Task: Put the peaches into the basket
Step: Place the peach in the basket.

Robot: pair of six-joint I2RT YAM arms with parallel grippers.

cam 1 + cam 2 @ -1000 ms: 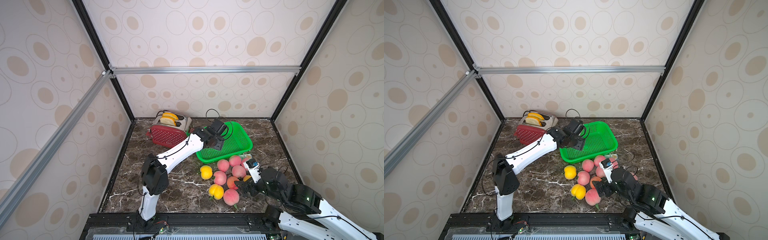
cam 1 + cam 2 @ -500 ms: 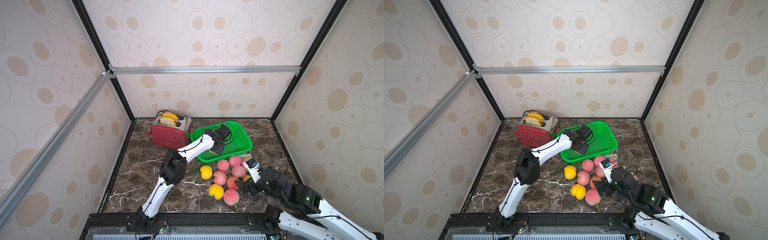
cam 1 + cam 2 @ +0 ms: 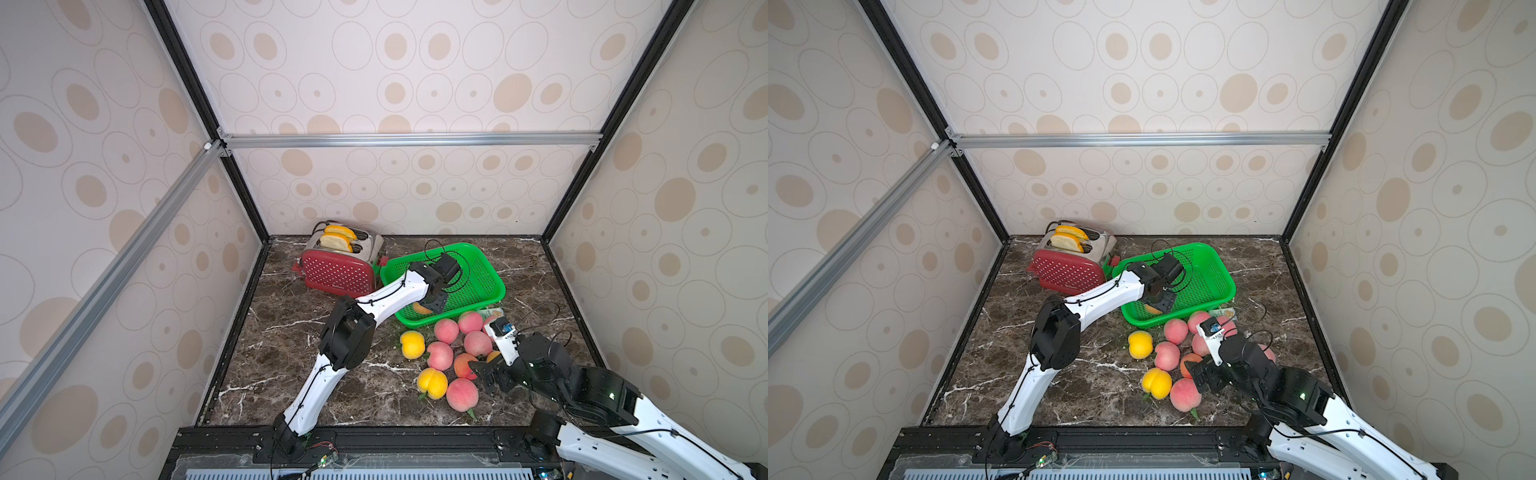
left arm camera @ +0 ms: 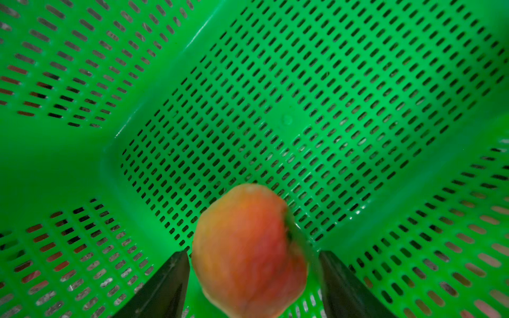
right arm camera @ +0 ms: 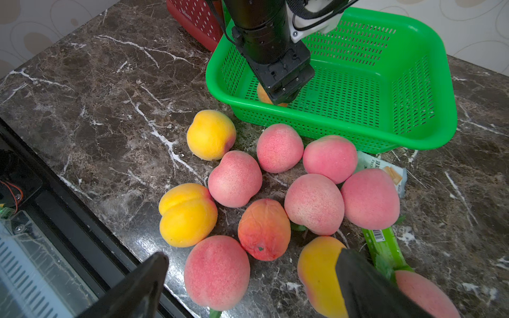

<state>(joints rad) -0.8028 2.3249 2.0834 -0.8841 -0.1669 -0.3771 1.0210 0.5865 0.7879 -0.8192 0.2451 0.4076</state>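
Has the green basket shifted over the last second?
No. The basket keeps its corner right beside the red toaster, and its near rim stays just as close to the pink peaches.

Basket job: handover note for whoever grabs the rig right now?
Left claw: down in the basket, open, with an orange-red peach loose between its jaws. The peach is blurred and apparently dropping.
Right claw: open and empty, above the pile of peaches on the table beside the basket.
Done: that one peach is in the basket; nothing else shows in it.
Left: eleven peaches in view on the table, pink, yellow and one orange-red.
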